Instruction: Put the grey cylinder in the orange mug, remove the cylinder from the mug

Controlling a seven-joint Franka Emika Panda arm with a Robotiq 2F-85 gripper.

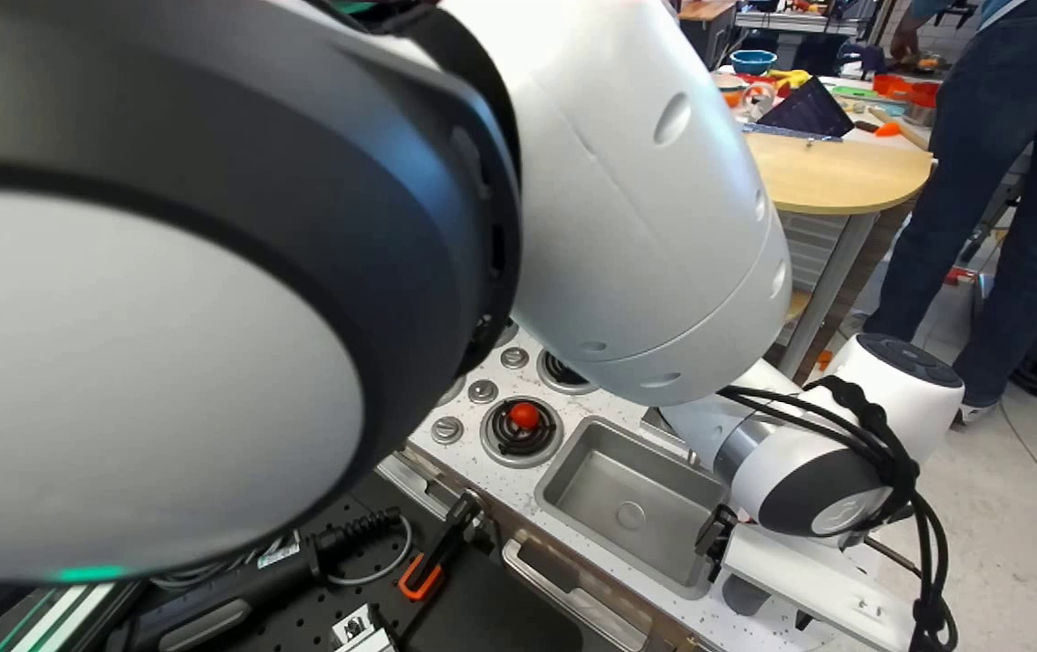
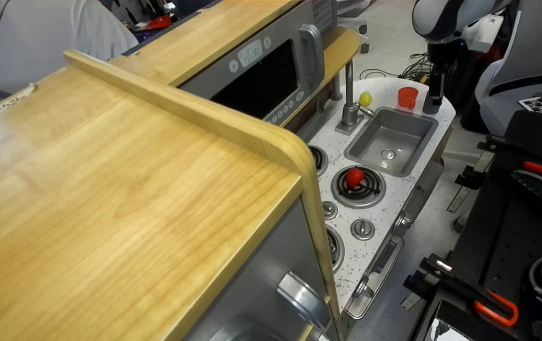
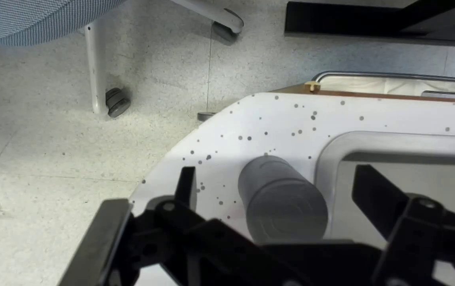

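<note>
The grey cylinder (image 3: 287, 210) stands upright on the white speckled counter beside the sink, in the wrist view. My gripper (image 3: 276, 176) is open, with one finger on each side of the cylinder and visible gaps between. In an exterior view the gripper (image 2: 435, 90) is low over the dark grey cylinder (image 2: 431, 106), pointing down. The cylinder also shows below the gripper in an exterior view (image 1: 743, 595). The orange mug (image 2: 408, 97) stands upright on the counter beside the cylinder, behind the sink; its inside is not clear. The mug is out of the wrist view.
The grey sink basin (image 2: 384, 137) lies beside the cylinder, with a faucet (image 2: 349, 94) at its edge. A yellow-green ball (image 2: 365, 99) sits near the faucet. A red toy (image 2: 355, 177) lies on a stove burner. The counter's rounded edge (image 3: 171, 149) is close to the gripper.
</note>
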